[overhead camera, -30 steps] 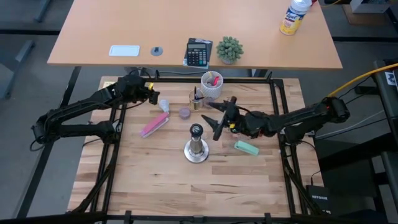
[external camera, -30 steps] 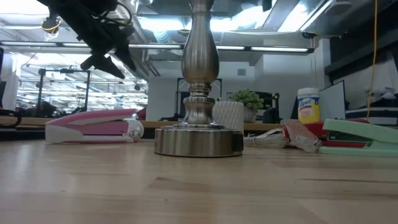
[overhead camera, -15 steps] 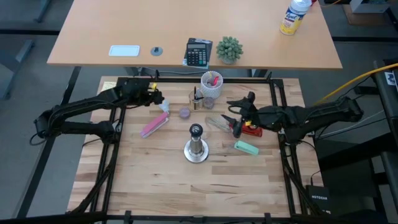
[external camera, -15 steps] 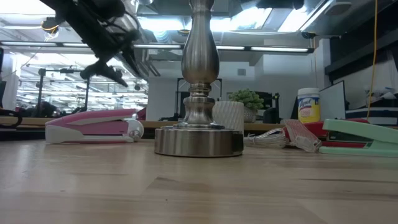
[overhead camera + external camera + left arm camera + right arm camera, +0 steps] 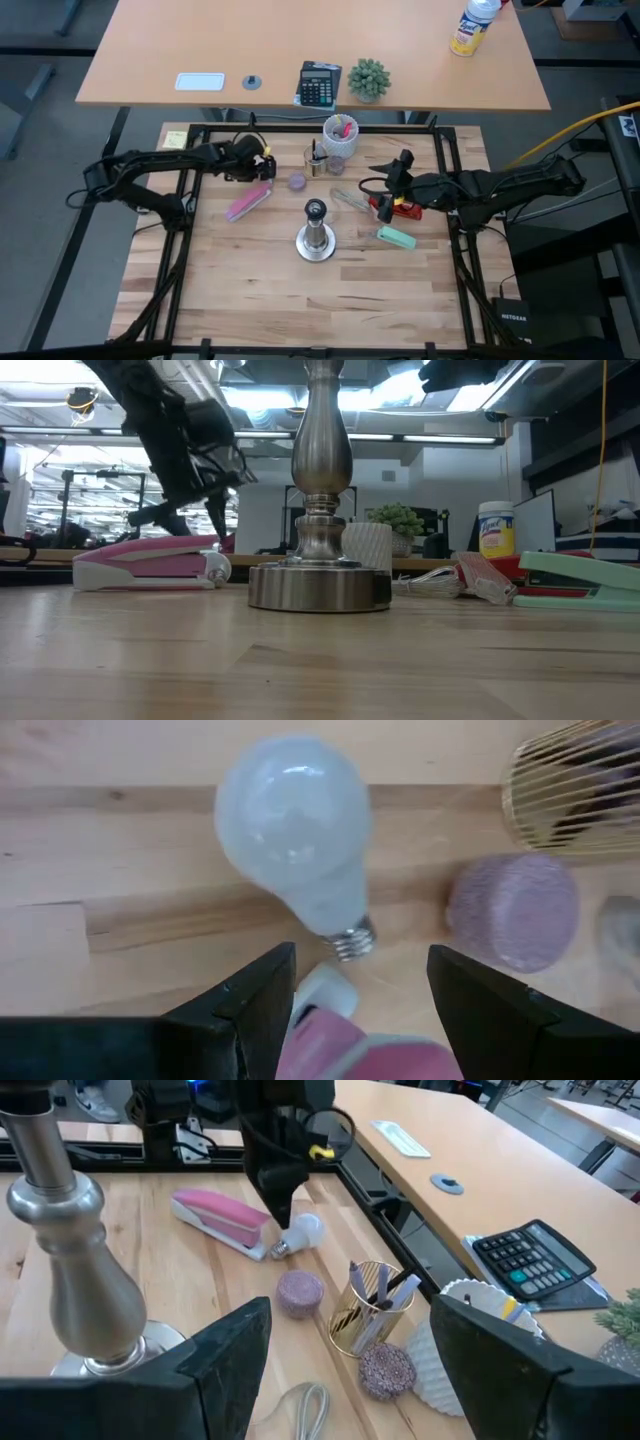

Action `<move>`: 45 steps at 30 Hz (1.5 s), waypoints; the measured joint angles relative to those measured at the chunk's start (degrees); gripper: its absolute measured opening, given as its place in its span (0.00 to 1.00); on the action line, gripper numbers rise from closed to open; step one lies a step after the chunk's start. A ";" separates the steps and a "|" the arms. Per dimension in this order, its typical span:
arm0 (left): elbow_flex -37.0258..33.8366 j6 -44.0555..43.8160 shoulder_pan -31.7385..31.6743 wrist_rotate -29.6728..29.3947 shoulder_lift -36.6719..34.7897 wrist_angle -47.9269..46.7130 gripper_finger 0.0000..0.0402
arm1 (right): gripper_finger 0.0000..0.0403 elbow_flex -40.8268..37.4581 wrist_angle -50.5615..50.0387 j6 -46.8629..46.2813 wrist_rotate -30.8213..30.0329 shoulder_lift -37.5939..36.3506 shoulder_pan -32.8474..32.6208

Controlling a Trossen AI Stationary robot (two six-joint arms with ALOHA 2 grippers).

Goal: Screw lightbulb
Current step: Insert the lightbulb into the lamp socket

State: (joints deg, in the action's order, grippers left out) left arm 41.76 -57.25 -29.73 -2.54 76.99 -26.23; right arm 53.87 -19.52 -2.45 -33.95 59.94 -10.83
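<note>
I've got the left gripper [image 5: 360, 985] hanging just above the lightbulb [image 5: 295, 830], fingers spread wide and empty, straddling its screw base for a pickup. Bulb lies on its side beside the pink stapler [image 5: 248, 200]. Right gripper [image 5: 385, 190] waits wide, well off.

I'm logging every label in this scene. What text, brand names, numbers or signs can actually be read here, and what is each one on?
"NETGEAR": white lettering on the black box below the table's right edge, high view; small, only just readable.
Spray bottle on the far desk: label too blurred to read in either view.
Calculator: key markings too small to read.
Lightbulb: no print visible.
Nothing else legible.
</note>
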 joint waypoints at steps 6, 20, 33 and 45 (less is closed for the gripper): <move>-0.01 -1.16 -1.15 0.03 2.77 1.35 0.55 | 0.70 0.00 -0.20 0.01 0.04 0.00 0.00; -0.03 -3.01 -3.03 0.93 6.45 4.91 0.55 | 0.70 0.00 -0.66 0.92 0.07 0.02 0.00; -0.03 -2.19 -4.29 2.57 6.95 13.32 0.55 | 0.70 -0.04 -1.71 1.34 0.07 0.04 0.00; -0.03 4.92 -2.74 2.61 7.12 15.32 0.55 | 0.70 -0.04 -1.63 2.79 0.07 0.04 0.00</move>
State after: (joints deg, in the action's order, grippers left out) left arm 41.74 -52.33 -32.47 0.08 84.12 -10.91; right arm 53.82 -21.15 0.34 -33.89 59.99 -10.83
